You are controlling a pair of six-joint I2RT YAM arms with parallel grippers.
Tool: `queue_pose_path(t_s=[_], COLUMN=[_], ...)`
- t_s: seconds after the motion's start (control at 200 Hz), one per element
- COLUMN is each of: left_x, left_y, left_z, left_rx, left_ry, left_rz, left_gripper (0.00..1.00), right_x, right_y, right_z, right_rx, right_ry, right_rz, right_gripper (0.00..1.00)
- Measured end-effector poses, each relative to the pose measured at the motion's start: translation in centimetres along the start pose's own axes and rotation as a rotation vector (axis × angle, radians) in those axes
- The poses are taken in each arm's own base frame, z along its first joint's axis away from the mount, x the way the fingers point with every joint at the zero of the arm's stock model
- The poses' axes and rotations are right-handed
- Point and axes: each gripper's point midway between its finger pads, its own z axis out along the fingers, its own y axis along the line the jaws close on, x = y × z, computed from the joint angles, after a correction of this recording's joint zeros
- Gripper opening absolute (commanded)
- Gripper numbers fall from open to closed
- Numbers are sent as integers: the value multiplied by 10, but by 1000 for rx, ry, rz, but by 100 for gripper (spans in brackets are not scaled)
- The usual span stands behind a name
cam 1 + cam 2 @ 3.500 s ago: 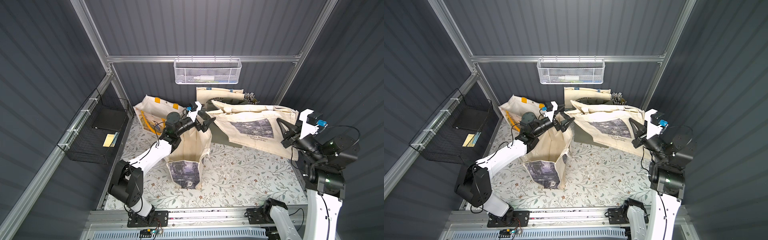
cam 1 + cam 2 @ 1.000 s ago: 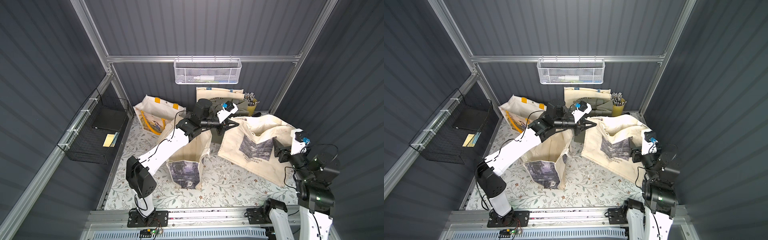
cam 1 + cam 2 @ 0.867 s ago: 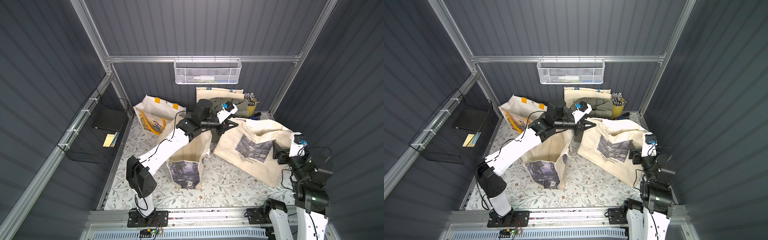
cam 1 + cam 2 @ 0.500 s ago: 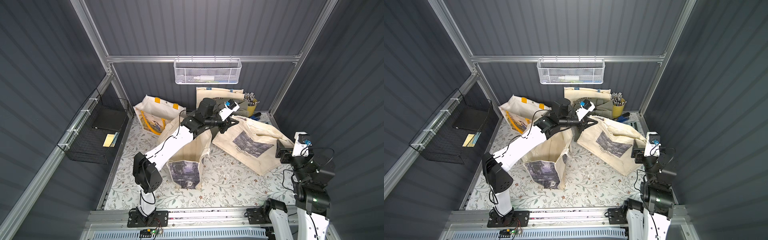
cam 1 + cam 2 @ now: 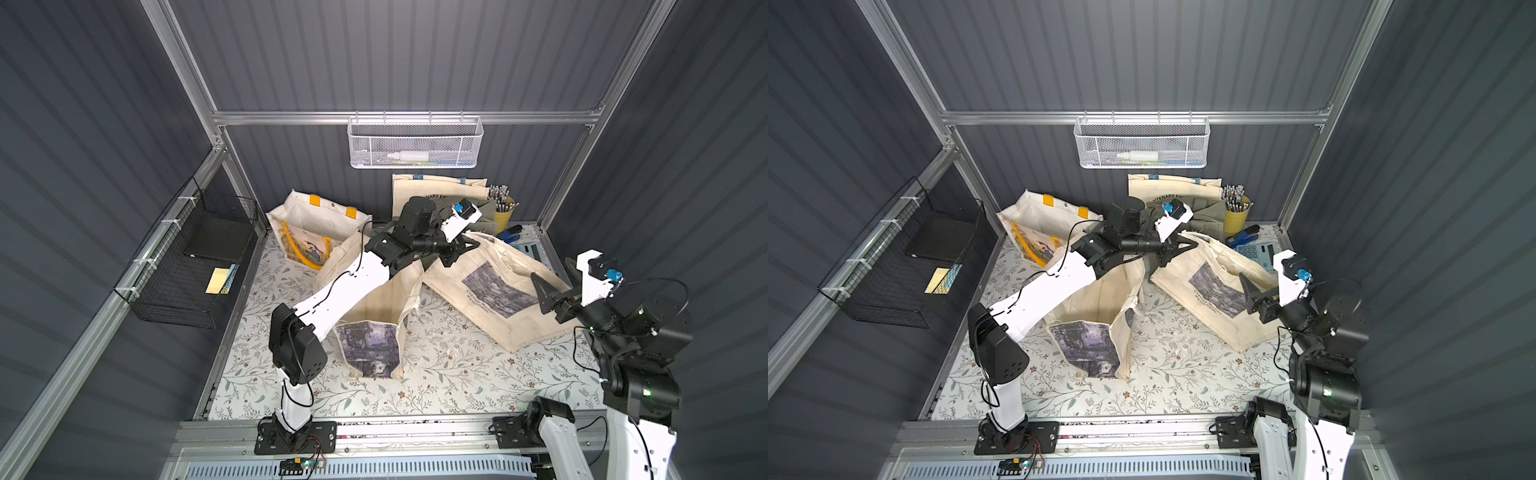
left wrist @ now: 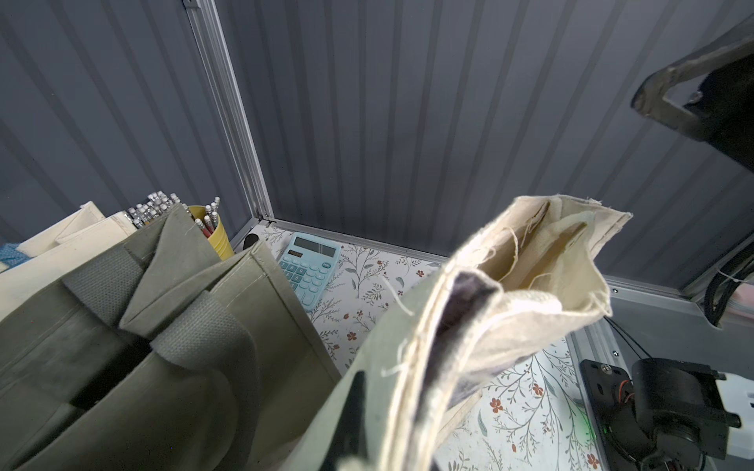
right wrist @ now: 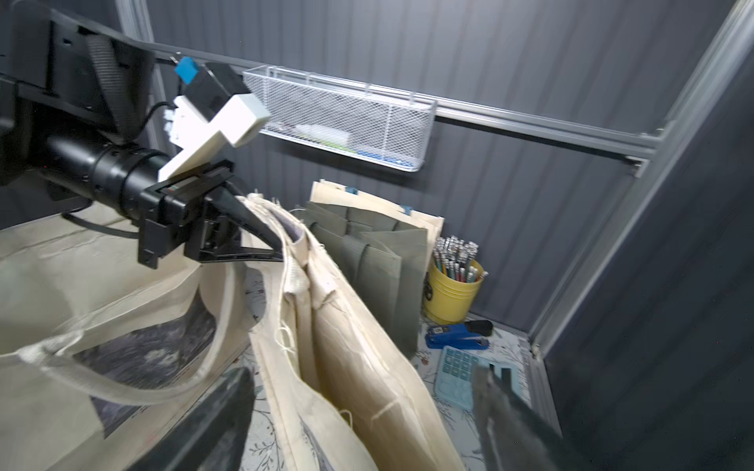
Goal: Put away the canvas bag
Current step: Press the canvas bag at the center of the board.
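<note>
With the left hand (image 5: 456, 254) pinching the hem of the canvas bag (image 5: 494, 291) near the rear right corner of the desk (image 5: 449, 374) and the right hand (image 5: 550, 269) spread and empty, carry the hem to the right.

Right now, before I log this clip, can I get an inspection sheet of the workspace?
Surface: floral mat, flat.
Job's things: canvas bag slumped on the mat, its top edge lifted.
Clutter: standing printed bag mid-mat; yellow-handled tote, olive bag, pencil cup, stapler and calculator toward the back.
Grippers: left gripper, fingers shut on the canvas bag's top edge; right gripper, fingers open over the bag's other end, contact unclear.
Cables: black cable along the left arm; cable loop at the right wrist.
Surroundings: white mesh basket on the back rail; black wire basket on a side wall.
</note>
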Motion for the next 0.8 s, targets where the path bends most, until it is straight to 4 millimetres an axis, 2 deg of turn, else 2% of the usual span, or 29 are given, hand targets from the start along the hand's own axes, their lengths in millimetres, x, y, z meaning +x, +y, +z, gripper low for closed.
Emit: queue_pose_path(t_s=[0.24, 0.49, 0.801], left_x=[-22, -12, -22], left_y=[-23, -48, -73], left_z=[14, 29, 32], left_rx=[29, 54, 87], left_ry=[-36, 11, 8], left_rz=[40, 78, 161], left_gripper=[0, 0, 0], right_x=[-10, -20, 11], right_y=[20, 23, 19], right_z=[3, 11, 32], right_rx=[-125, -160, -161], right_ry=[-2, 34, 177], right_rz=[-3, -62, -70], right_gripper=[95, 96, 94])
